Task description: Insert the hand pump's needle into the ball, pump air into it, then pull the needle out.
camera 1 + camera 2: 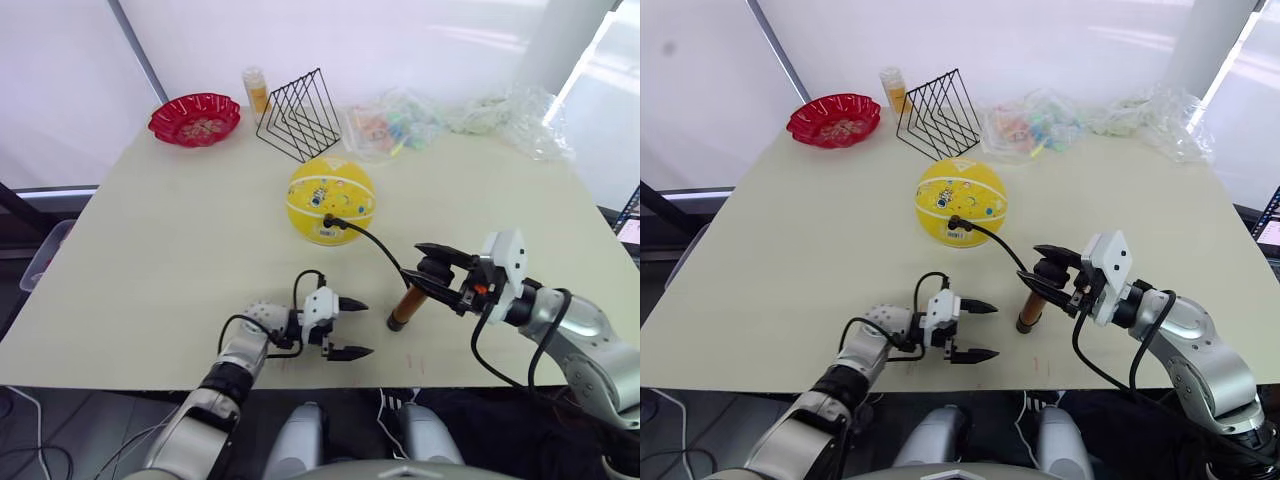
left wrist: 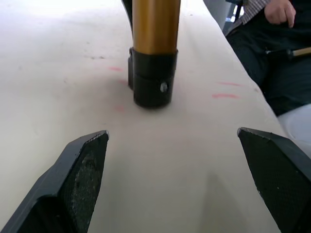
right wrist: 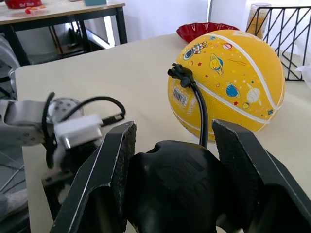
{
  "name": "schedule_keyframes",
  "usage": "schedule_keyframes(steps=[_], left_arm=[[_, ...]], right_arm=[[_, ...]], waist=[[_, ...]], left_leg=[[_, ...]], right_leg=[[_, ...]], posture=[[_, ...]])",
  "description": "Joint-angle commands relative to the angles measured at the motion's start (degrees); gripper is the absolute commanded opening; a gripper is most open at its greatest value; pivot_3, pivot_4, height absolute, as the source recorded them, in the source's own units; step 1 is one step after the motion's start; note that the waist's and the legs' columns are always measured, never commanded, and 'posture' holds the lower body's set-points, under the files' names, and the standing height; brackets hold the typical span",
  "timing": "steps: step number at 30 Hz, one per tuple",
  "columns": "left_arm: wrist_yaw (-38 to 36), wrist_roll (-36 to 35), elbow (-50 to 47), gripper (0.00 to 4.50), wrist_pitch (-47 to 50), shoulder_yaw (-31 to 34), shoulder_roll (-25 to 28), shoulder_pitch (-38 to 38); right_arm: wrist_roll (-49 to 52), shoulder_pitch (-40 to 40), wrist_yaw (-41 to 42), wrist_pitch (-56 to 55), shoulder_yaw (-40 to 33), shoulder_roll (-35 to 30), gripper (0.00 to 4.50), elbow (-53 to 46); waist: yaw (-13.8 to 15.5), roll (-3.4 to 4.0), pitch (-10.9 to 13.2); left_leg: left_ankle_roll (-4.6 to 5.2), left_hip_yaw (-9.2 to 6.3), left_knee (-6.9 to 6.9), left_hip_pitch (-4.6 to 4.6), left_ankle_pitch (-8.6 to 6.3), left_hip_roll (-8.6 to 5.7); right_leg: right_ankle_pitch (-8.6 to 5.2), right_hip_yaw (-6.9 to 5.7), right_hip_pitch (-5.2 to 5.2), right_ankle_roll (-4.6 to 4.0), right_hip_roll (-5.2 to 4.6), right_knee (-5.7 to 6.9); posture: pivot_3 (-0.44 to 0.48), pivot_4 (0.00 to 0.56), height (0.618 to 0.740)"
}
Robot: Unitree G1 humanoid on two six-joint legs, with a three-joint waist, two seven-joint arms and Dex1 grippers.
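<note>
While right pincer (image 1: 1055, 275) clasps hand pump (image 1: 1028, 311), left pincer (image 1: 980, 330) agape

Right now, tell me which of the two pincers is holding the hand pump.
The right pincer: its fingers close around the black handle atop the gold hand pump, standing upright on the table. The left pincer is open, holding nothing, beside the pump's base.
</note>
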Motion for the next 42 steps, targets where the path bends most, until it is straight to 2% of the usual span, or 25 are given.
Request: schedule_keyframes(steps=[1,5,12,18,27,42], left_arm=[[-2.5,-5.3,-9.3,4.5,3.9,3.0,3.6,1.7],[-4.6,-8.7,-15.6,4.5,7.2,5.0,7.8,4.3],[-7.0,-16.6,-28.2,4.5,14.7,9.8,15.3,9.4],[-7.1,-19.3,-32.3,4.5,17.1,12.8,18.8,11.1],[-4.5,-21.3,-37.7,4.5,21.0,14.8,19.8,10.2],[-2.0,-22.9,-42.2,4.5,24.6,15.9,20.3,10.4]], right_arm=[[0.4,0.3,-0.3,3.3,-0.6,-1.5,2.01,0.1],[1.5,-0.7,-0.5,4.5,-2.2,-2.6,2.01,-1.1],[3.8,-1.7,-0.4,6.3,-8.0,-6.2,2.01,-2.5],[4.1,-2.8,0.3,5.9,-12.2,-9.0,2.0,-0.4],[-4.2,-6.7,0.9,-0.9,-13.9,-12.1,2.0,7.7],[-22.3,-9.7,2.0,-19.7,-7.8,-13.2,2.0,15.5]], waist=[[0.5,0.08,0.1],[0.7,0.12,0.2],[0.8,0.24,0.8],[0.7,0.32,1.0],[0.7,0.2,1.2],[0.7,0.2,1.2]], left_leg=[[0.0,0.0,0.07,-0.06,0.0,-0.01],[0.0,0.06,0.32,-0.49,0.0,-0.13],[0.01,0.09,0.38,-0.5,0.0,-0.22],[0.01,0.22,0.46,-0.57,0.01,-0.23],[0.01,0.35,0.47,-0.59,0.02,-0.25],[0.0,0.51,0.6,-0.56,0.03,-0.26]], right_leg=[[0.0,0.0,-0.04,0.0,-0.01,0.01],[0.03,0.11,-0.5,-0.07,-0.07,0.36],[-0.01,0.22,-0.6,-0.03,-0.13,0.59],[0.0,0.34,-0.74,-0.02,-0.13,0.75],[0.07,0.45,-0.84,-0.13,-0.11,0.85],[0.16,0.62,-0.88,-0.24,-0.1,0.98]], posture=[[0.0,0.15,0.737],[0.0,0.15,0.737],[0.0,0.15,0.737],[0.0,0.15,0.737],[0.0,0.15,0.737],[0.0,0.15,0.737]])
